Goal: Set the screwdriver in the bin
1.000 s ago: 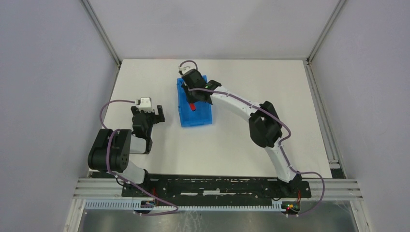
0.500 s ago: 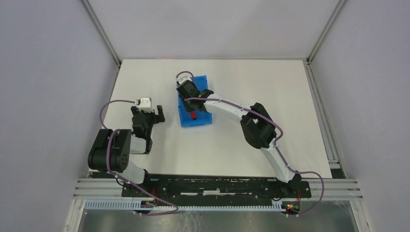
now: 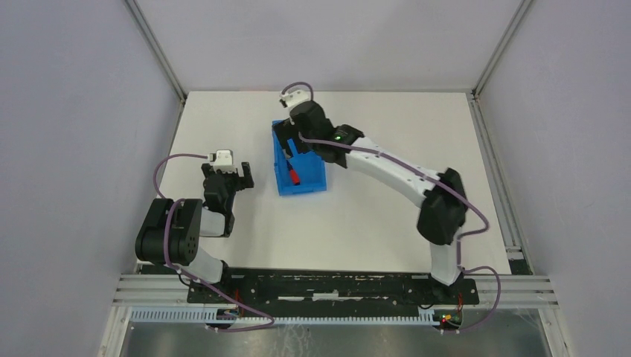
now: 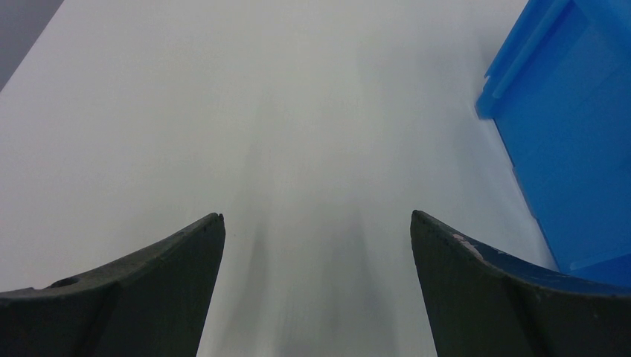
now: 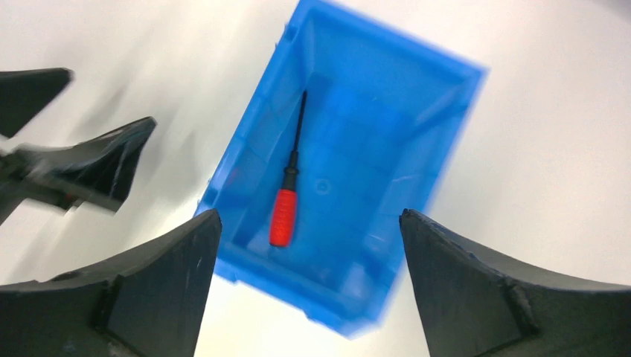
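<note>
Starting at the near edge of the table, where both arms are bolted, my left arm is folded back on itself near the near-left corner. Its left hand hangs low over bare table with the fingers spread and nothing between them. In its own wrist view one long side of the bin shows off to the right, close by but not touching. I judge that arm has no part in this job. Further in, the bin sits a little left of the table's middle and nearer the far edge than the near one, with its long sides running roughly near to far. The screwdriver lies flat on the bin floor, along the bin's length, close to one long wall. Its red handle points toward the near short wall and the thin black shaft toward the far end. From overhead I can see only the handle, since my right arm covers the rest. Over the far end of the bin the right hand is raised above the rim with its fingers wide apart, pinching nothing and clear of both tool and walls. By my reading the task itself is done: the tool is inside and let go. What I would expect to remain is drawing the right arm back from the bin to a resting pose, taking care not to catch the rim on the way.
</note>
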Available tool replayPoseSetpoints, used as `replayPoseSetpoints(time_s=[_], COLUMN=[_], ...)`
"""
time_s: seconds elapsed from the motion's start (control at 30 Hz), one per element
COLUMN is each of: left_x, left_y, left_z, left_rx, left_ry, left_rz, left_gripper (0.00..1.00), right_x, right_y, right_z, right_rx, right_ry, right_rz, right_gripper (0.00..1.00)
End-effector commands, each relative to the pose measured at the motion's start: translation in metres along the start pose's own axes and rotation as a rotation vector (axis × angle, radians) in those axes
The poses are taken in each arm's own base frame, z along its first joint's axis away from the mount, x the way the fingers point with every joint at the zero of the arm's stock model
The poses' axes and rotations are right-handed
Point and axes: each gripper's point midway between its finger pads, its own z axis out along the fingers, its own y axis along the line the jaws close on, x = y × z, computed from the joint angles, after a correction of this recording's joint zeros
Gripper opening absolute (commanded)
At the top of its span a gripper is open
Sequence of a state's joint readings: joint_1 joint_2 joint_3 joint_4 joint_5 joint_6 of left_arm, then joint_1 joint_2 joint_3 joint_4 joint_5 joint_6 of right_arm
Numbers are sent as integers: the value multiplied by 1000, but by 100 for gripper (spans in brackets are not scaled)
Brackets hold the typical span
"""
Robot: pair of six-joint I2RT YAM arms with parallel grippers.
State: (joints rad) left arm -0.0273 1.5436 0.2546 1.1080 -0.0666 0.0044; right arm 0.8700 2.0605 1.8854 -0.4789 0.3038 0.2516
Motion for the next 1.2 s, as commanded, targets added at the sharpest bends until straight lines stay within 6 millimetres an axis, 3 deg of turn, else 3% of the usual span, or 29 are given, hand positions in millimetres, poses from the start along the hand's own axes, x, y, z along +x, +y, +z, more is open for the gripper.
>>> replayPoseSetpoints(time_s=[0.0, 0.07, 0.17, 0.23, 0.37, 0.5, 0.67, 0.73, 0.83, 1.17], left_x=[-15, -15, -15, -15, -15, -15, -15, -15, -15, -15], left_y=[-1, -1, -1, -1, -1, -1, -1, -1, -1, -1], left_z=[1, 1, 1, 1, 1, 1, 1, 1, 1, 1], left_rx=[6, 7, 7, 7, 7, 7, 7, 8, 7, 7], left_ry=[-50, -50, -50, -51, -50, -50, -50, -50, -50, -50], left_rz=[-32, -33, -33, -33, -33, -33, -33, -33, -33, -33], left_gripper=[100, 100, 100, 100, 100, 100, 100, 100, 100, 100], right_x=[-75, -72, -32, 0, 79, 158, 221, 236, 242, 235], right_y=[-38, -70, -125, -162, -211, -236, -245, -248, -249, -247], right_z=[-106, -133, -148, -157, -165, -167, -168, -170, -172, -176], right_rx=[-38, -4, 100, 158, 305, 429, 500, 527, 535, 512], right_ry=[-264, -315, -325, -320, -291, -241, -193, -191, -214, -270], right_rz=[0, 22, 61, 117, 154, 181, 212, 227, 225, 195], right_gripper=[98, 98, 98, 98, 98, 98, 98, 98, 98, 98])
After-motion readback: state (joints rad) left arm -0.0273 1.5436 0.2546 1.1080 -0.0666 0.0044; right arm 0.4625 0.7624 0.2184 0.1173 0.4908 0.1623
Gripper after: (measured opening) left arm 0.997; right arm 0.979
